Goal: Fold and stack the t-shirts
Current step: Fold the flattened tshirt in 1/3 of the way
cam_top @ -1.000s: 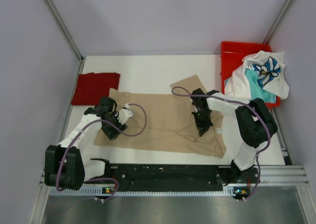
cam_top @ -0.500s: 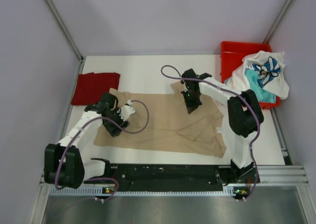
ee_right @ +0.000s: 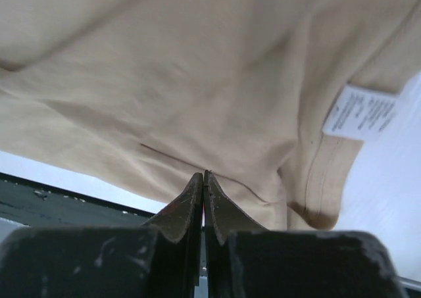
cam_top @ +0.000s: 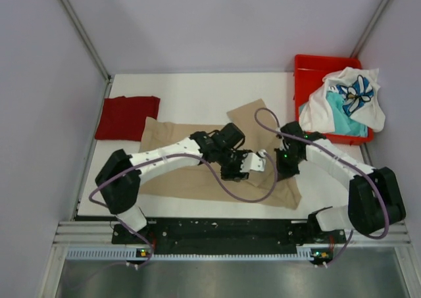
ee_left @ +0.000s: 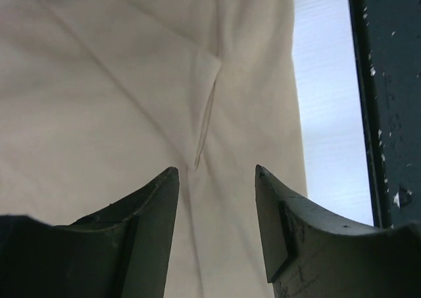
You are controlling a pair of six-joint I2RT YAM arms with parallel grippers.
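Observation:
A tan t-shirt [cam_top: 174,154] lies spread across the white table. My left arm reaches across it, and my left gripper [cam_top: 248,164] hangs open just over its right half. In the left wrist view the left gripper [ee_left: 217,173] has only a creased fold of the tan t-shirt [ee_left: 131,100] under it and nothing between its fingers. My right gripper [cam_top: 287,164] is shut, its tips on the tan t-shirt [ee_right: 197,81] near the near hem in the right wrist view [ee_right: 204,175]. A dark red t-shirt [cam_top: 128,117] lies folded at the back left. A white t-shirt with blue print [cam_top: 355,94] and a teal t-shirt [cam_top: 343,119] are heaped in the bin.
The red plastic bin [cam_top: 309,68] stands at the back right corner. A white care label [ee_right: 360,114] sticks out by the tan shirt's collar. The dark rail [ee_left: 388,100] of the arm mount runs along the table's near edge.
My left arm has swung from the tan shirt's left edge over to its right half, its jaws a little narrower. My right gripper has come from the back sleeve toward the near right part, still shut.

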